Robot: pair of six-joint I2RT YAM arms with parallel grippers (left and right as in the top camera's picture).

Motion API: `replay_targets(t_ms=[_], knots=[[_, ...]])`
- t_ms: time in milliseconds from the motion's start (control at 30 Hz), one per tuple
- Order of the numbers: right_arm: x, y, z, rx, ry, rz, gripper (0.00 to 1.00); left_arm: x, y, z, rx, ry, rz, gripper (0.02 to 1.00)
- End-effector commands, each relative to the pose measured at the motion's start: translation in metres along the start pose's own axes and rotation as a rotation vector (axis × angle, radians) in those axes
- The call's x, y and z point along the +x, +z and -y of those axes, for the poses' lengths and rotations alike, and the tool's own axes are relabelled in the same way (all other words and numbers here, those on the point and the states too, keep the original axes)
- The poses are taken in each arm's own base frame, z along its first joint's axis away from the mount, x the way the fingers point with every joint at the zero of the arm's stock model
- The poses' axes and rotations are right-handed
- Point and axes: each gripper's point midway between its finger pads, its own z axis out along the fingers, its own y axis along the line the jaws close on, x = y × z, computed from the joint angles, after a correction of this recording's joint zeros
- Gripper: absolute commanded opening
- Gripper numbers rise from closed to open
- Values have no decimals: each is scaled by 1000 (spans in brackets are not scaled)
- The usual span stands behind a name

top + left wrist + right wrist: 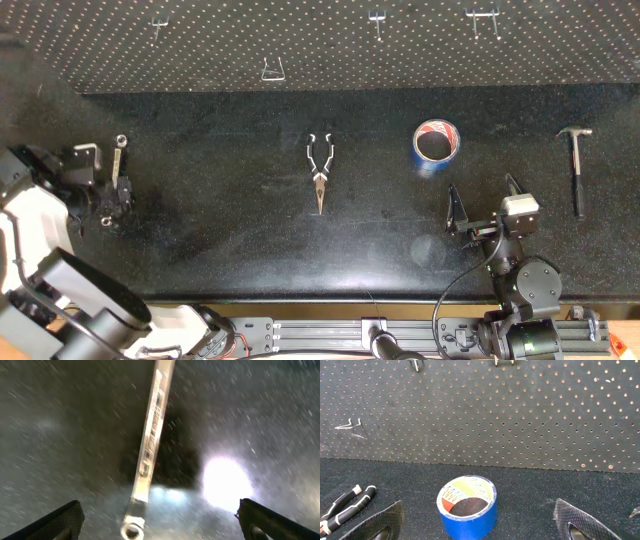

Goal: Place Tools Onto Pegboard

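Black work surface (250, 240), pegboard (330, 45) standing along its far edge. Four wire hooks (272, 70) on the board, all bare. No tool hangs on it yet.

Tools lie in a loose row across the surface:
- wrench (120, 152) near the left edge, shaft running roughly toward the pegboard
- pliers (320, 170) about mid-surface, light handles toward the board, nose toward the near edge
- blue tape roll (437, 145) right of the middle, resting on one flat side with its open core facing up
- hammer (575, 172) near the right edge, head toward the pegboard

Left gripper (158, 506): low over the near end of the wrench, jaws spread wide, holding nothing. In the left wrist view the wrench shaft runs down between the two fingers (65, 520), its ring end between their tips and clear of both. A bright glare patch on the surface just beside the shaft.

Right gripper (482, 192): on the near side of the tape roll, facing the pegboard, jaws wide apart and empty. In the right wrist view the roll sits centred between the fingers and apart from them, with the plier handles off to one side
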Motion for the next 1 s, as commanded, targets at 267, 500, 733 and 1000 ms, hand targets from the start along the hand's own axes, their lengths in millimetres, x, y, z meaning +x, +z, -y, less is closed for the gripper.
replay_targets(t_ms=[267, 500, 733, 1000], knots=[[1, 0, 0, 2, 7, -1, 978, -55, 24, -5, 44, 137, -13, 993], [1, 0, 0, 2, 7, -1, 976, -64, 44, -6, 57, 153, -25, 993], [1, 0, 0, 2, 7, -1, 976, -67, 55, -1, 71, 155, -38, 993], [1, 0, 0, 2, 7, -1, 976, -68, 60, -2, 67, 96, -35, 996]])
